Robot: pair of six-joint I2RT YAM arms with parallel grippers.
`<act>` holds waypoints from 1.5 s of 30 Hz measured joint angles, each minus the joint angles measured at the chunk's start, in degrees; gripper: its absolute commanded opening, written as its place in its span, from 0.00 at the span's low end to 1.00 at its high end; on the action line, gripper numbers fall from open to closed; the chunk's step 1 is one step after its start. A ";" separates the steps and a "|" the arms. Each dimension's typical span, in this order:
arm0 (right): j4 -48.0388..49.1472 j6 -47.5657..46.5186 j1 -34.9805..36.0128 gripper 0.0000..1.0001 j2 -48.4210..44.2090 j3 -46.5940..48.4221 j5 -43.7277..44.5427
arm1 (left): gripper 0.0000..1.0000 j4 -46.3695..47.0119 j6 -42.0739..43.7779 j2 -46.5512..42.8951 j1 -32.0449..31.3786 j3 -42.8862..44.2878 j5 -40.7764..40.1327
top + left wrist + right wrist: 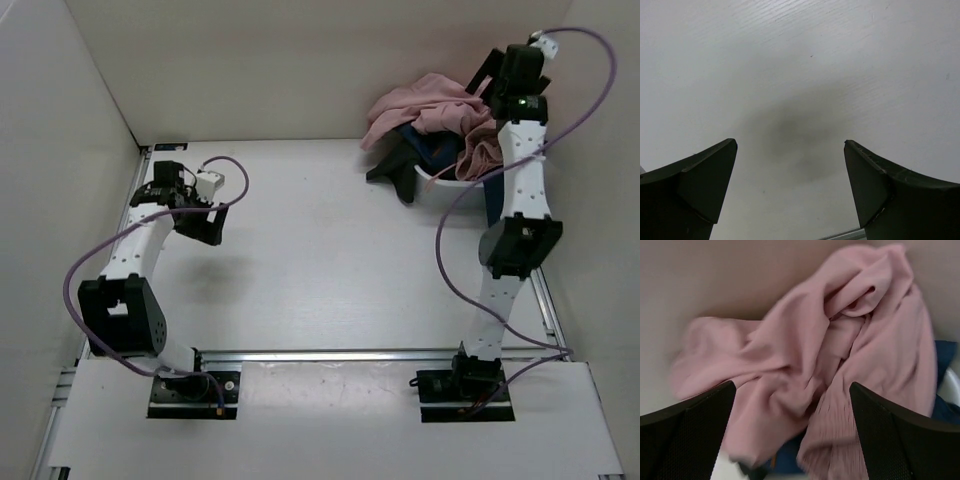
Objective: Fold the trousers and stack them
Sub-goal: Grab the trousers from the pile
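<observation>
Where the trousers lie bunched at the far right of the tabletop, you cannot make out legs, waist or drawstrings. They are one crumpled dusty-pink heap, draped over dark blue clothing and the white tub beneath it. The tub is mostly covered, with only a strip of its rim showing, and you cannot tell how many blue pieces it holds. Your right arm crosses the tub's right side and hides it.

In the right wrist view the pink folds are slightly blurred. A ribbed stretch runs down the middle, and blue shows at the right edge and at the bottom. Your right claw hangs over the heap with its two fingers spread wide and nothing gripped; whether the tips touch the cloth you cannot tell. Your left claw is well apart at the far left, its fingers likewise spread, over bare tabletop with only its shadow below.

Count: one pink pair, one tub, two arms, two claws.
</observation>
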 measured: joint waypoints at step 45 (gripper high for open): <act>14.84 7.52 37.27 0.21 -28.65 -17.99 -11.13 | 1.00 -3.72 -3.32 -5.20 0.63 4.46 -7.43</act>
